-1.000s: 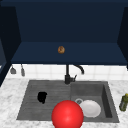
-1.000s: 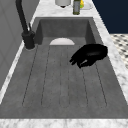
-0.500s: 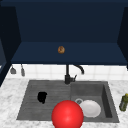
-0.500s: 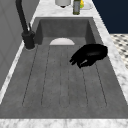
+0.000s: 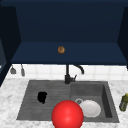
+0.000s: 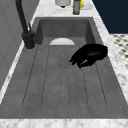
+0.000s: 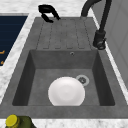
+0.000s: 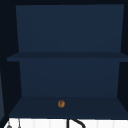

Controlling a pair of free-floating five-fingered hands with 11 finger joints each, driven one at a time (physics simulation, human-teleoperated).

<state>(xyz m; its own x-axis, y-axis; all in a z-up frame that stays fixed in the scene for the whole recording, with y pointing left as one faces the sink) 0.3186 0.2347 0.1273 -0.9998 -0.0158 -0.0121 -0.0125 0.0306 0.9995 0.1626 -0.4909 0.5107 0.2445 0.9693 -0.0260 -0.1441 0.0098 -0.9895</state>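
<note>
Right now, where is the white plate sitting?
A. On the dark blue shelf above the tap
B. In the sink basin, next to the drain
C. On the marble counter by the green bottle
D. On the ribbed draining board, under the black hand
B. The white plate lies on the floor of the sink basin beside the drain, while the left hand hovers over the draining board.

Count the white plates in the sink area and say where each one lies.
1. The white plate lies on the floor of the sink basin, beside the drain. The red ball in the front view covers part of the sink, so another could be hidden.
</note>
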